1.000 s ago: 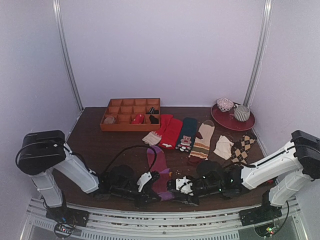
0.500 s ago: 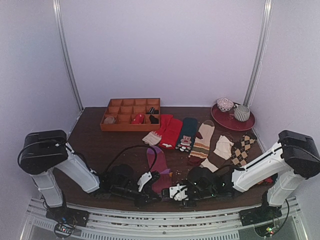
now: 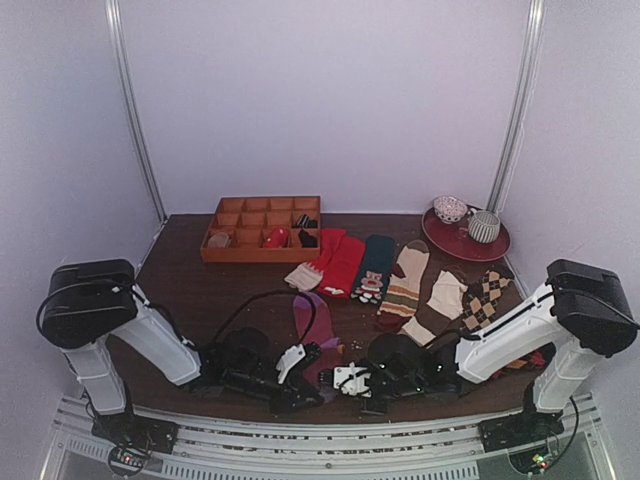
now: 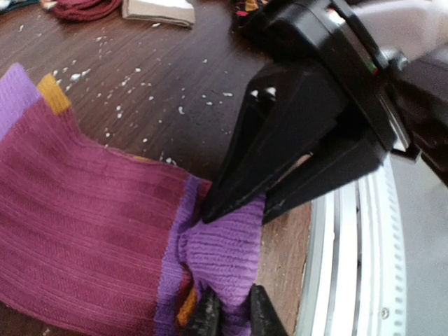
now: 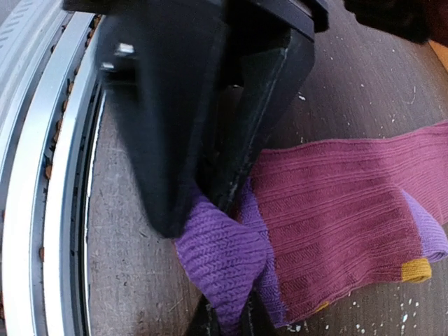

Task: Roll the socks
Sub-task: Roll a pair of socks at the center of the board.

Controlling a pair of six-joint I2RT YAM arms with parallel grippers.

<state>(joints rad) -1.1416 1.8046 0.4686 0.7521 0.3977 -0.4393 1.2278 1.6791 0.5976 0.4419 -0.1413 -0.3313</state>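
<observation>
Along the near edge of the table (image 3: 180,300), the right arm (image 3: 505,345) has its wrist close beside the left one above the long purple sock (image 3: 318,322), which lies flat with its lilac toe (image 4: 222,253) bunched by the table's lip. Part open a moment ago, the right gripper (image 4: 238,210) has clamped fully onto that toe; the left gripper (image 5: 196,213) is letting go of the same bunch on the opposite side, jaws a narrow slit apart. With the right grip holding that end, the first turn of the roll looks ready to start.

Long sock (image 4: 91,231) magenta, purple toe; striped sock (image 3: 405,285) beige and brown.
</observation>
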